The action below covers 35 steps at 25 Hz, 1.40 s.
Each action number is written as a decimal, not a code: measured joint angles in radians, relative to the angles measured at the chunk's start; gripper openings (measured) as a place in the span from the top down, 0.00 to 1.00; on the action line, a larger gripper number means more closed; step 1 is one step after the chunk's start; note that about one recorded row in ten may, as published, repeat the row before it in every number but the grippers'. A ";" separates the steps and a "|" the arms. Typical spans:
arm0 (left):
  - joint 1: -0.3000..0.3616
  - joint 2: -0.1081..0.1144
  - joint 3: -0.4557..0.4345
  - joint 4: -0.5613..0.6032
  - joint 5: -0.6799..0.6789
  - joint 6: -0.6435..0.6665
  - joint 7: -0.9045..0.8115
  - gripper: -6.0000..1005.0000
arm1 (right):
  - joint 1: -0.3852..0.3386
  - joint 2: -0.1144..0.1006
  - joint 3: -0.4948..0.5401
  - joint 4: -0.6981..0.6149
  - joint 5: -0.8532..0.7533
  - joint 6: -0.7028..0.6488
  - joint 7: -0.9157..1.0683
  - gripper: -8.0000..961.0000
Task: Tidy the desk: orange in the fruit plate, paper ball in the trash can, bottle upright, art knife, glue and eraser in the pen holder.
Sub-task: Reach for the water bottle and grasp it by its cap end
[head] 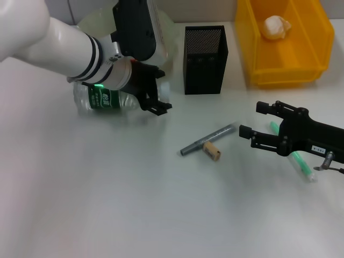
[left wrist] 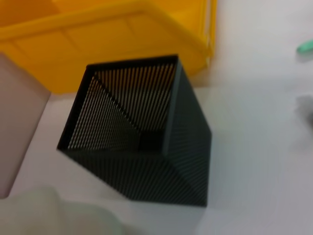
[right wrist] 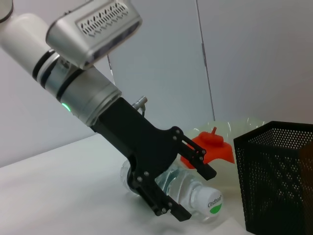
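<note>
The bottle lies on its side, white cap toward the pen holder. My left gripper is open, one finger on each side of the bottle near its neck. The orange sits in the fruit plate; the left arm hides it in the head view. The paper ball rests in the trash can. The grey art knife and the eraser lie together mid-table. My right gripper hangs open over the green glue.
The pen holder looks empty from above in the left wrist view, with the trash can just behind it. The fruit plate stands at the back behind the left arm. Bare tabletop stretches along the front.
</note>
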 joint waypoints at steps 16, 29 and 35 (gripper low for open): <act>-0.020 -0.002 0.064 -0.049 0.019 -0.074 0.010 0.27 | 0.007 0.002 0.003 0.000 0.005 -0.006 0.004 0.15; -0.025 -0.002 0.117 -0.071 0.049 -0.152 -0.005 0.36 | 0.003 0.002 0.005 0.001 0.013 -0.009 0.005 0.15; -0.028 -0.002 0.120 -0.077 0.054 -0.161 -0.006 0.39 | 0.003 0.002 0.011 0.001 0.013 -0.011 0.006 0.15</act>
